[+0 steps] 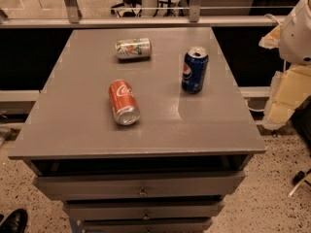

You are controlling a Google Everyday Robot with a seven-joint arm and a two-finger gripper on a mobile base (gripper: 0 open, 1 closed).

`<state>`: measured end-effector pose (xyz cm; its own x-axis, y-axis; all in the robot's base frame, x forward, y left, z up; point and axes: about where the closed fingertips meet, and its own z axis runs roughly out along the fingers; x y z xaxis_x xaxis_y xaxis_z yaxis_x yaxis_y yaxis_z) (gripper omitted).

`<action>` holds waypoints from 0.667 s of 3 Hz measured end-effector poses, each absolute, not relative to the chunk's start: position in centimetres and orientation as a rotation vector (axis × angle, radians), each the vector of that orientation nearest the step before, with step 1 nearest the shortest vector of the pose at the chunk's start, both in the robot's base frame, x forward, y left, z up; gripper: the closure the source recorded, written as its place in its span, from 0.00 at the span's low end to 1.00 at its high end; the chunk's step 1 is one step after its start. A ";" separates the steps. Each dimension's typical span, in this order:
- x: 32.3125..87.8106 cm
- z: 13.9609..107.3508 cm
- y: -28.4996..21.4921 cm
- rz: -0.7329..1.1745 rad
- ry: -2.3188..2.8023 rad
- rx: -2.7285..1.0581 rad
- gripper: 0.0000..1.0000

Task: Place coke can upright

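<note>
The red coke can (123, 102) lies on its side on the grey cabinet top (87, 130), left of the middle, with one silver end facing the front edge. My gripper (284, 98) hangs off the right side of the cabinet, below the white arm housing (299, 30), well to the right of the coke can and apart from it. It holds nothing that I can see.
A blue Pepsi can (194, 70) stands upright to the right of the coke can. A pale white-green can (133, 48) lies on its side near the back. Drawers (141, 186) sit below the front edge. A rail (146, 21) runs behind the cabinet.
</note>
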<state>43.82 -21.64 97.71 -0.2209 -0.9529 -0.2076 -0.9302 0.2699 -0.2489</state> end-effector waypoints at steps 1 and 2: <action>44.1 97.4 -21.3 -0.086 2.231 -1.712 0.00; 45.6 96.0 -19.3 -0.003 2.240 -1.657 0.00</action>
<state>45.61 -19.30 95.97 -0.2521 -0.9268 -0.2784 -0.9259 0.3146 -0.2089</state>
